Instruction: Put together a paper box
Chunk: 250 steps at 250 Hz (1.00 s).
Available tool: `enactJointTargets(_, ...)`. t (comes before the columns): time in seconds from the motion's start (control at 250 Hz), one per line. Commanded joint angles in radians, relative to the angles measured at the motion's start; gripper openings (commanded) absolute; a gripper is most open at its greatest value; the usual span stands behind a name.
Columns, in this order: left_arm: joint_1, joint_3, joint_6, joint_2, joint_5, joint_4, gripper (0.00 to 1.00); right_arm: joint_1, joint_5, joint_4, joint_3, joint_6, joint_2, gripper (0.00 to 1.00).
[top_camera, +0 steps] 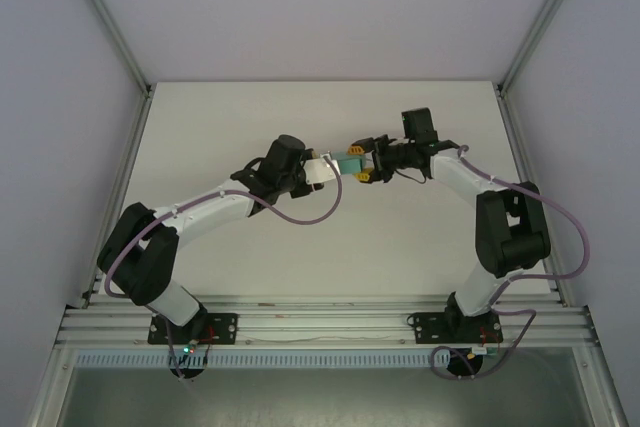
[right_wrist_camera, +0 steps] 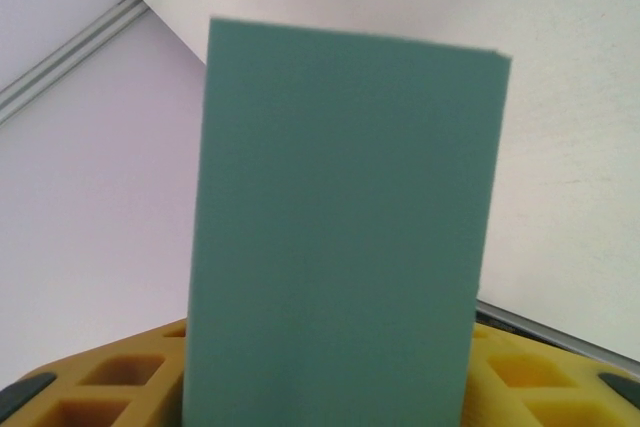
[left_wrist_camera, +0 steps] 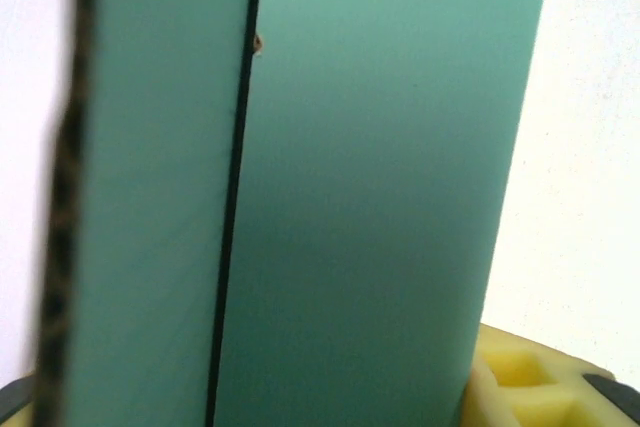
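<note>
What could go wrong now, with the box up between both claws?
1. The paper box hangs above the table between the left claw and right claw; if one lets go before the other grips firmly, it could drop.
2. The left wrist view shows a dark seam between panels; squeezing could spring it apart.

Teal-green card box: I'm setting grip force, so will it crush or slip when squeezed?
The teal-green thin-card box probably dents easily: its edge looks thin. The seam down one face may spring open. Its smooth faces might slip.
</note>
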<state>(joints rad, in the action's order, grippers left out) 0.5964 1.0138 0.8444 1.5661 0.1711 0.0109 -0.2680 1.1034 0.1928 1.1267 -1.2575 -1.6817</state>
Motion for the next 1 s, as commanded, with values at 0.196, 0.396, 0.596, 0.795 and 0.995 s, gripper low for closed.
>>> enactJointTargets(0.196,0.006,0.024,0.016,-0.028,0.016,0.033,0.43,-0.011,-0.002,0.017,-0.029,0.033,0.052,1.0)
enactJointTargets(0.396,0.006,0.057,0.029,-0.025,0.036,0.177,0.42,0.015,-0.109,0.16,0.017,0.187,0.069,1.0)
enactJointTargets(0.596,-0.001,0.067,0.046,-0.023,0.085,0.253,0.43,0.021,-0.331,0.324,0.12,0.397,0.087,1.0)
enactJointTargets(0.795,-0.023,0.091,0.076,-0.011,0.187,0.393,0.44,0.022,-0.52,0.366,0.181,0.58,0.164,1.0)
enactJointTargets(0.995,-0.063,0.147,0.032,0.017,0.276,0.486,0.44,0.023,-0.666,0.212,0.087,0.753,0.281,1.0)
